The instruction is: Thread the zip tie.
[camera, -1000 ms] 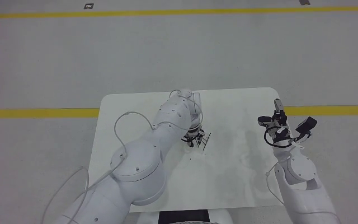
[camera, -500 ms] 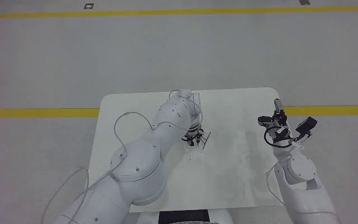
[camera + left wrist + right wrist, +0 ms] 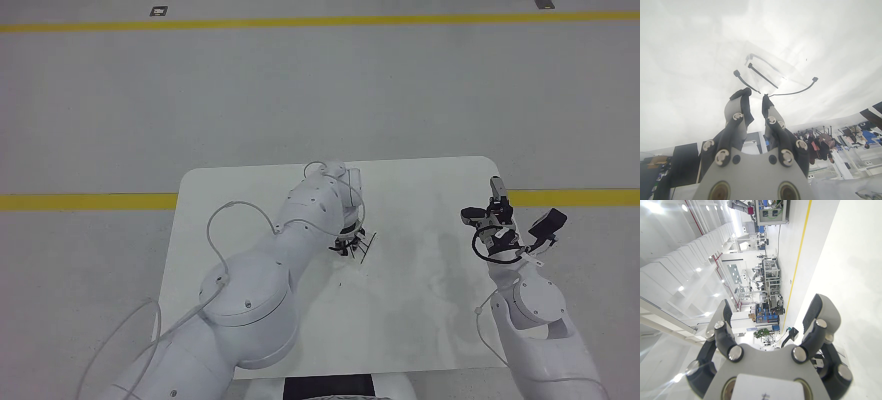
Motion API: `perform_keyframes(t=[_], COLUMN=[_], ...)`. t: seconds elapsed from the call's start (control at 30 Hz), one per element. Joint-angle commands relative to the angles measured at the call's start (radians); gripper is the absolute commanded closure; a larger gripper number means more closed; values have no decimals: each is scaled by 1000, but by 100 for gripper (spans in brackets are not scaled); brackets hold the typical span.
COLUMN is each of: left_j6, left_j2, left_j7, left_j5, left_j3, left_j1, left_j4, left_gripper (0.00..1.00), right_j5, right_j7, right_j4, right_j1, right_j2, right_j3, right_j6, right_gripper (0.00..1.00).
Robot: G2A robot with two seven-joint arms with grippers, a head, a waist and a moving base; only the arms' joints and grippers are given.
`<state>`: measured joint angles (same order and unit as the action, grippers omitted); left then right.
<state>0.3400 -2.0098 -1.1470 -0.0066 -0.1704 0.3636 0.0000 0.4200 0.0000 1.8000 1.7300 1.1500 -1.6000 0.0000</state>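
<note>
Several black zip ties [image 3: 762, 75] lie loose on the white table [image 3: 420, 300] over a clear plastic bag [image 3: 783, 66]. One of them, a curved tie [image 3: 797, 91], bends off to the side. In the top view the zip ties [image 3: 364, 245] lie near the table's middle. My left gripper [image 3: 755, 94] is low over the table and open by a narrow gap. The tail ends of two ties lie right at its fingertips [image 3: 745, 92], and nothing is clamped. From above, the left gripper [image 3: 346, 245] sits just beside the ties. My right gripper [image 3: 770, 302] is open and holds nothing.
The right gripper [image 3: 497, 192] is at the table's right edge and points away from the robot, far from the ties. Bare table top lies between the two arms and toward the near edge.
The left gripper has shifted slightly away from the robot, and the ties beside it have moved a little with it. The right arm has kept still.
</note>
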Motion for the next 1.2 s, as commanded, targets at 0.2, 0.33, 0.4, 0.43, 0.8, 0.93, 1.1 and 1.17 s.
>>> perform_keyframes(t=[0.2, 0.33, 0.4, 0.43, 0.8, 0.93, 1.1, 1.17], left_j6=[0, 0, 0, 0, 0, 0, 0, 0], left_j2=[-1, -3, -3, -4, -3, -3, -6, -7], left_j7=[7, 15, 18, 20, 25, 32, 36, 37], left_j5=[16, 20, 22, 21, 21, 21, 34, 37], left_j3=[-1, -4, -7, -9, -25, -30, -32, -34], left_j1=[3, 2, 2, 3, -7, -7, -2, -1], left_j4=[0, 0, 0, 0, 0, 0, 0, 0], left_gripper=[88, 100, 100, 100, 100, 100, 100, 88], right_j5=[0, 0, 0, 0, 0, 0, 0, 0], right_j7=[0, 0, 0, 0, 0, 0, 0, 0], right_j4=[0, 0, 0, 0, 0, 0, 0, 0], right_j1=[0, 0, 0, 0, 0, 0, 0, 0], right_j2=[0, 0, 0, 0, 0, 0, 0, 0], right_j3=[0, 0, 0, 0, 0, 0, 0, 0], right_j6=[0, 0, 0, 0, 0, 0, 0, 0], right_gripper=[0, 0, 0, 0, 0, 0, 0, 0])
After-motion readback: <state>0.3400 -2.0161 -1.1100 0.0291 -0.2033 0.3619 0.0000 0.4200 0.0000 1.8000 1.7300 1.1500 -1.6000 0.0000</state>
